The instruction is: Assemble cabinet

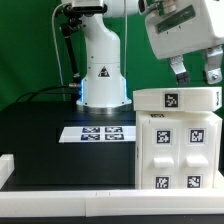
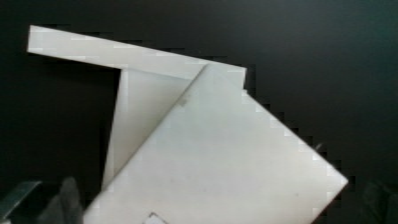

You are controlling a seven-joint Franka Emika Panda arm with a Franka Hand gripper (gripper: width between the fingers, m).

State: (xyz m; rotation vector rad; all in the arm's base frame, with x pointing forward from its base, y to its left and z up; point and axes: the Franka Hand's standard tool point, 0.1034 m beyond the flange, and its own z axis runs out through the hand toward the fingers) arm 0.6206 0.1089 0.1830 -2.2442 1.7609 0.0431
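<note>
The white cabinet [image 1: 180, 145] stands at the exterior view's right, a boxy body with several square black-and-white tags on its front. A white top block [image 1: 175, 98] with tags on its front and right end lies across it. My gripper [image 1: 196, 72] hangs just above that block, its fingers [image 1: 180, 68] spread apart with nothing between them. In the wrist view the cabinet's white panels [image 2: 222, 150] fill the frame against the black table. Two dark fingertips show at the picture's edges.
The marker board [image 1: 98, 132] lies flat on the black table in front of the arm's white base [image 1: 103, 75]. A white rim [image 1: 60, 205] runs along the table's front and the exterior view's left. A green wall stands behind.
</note>
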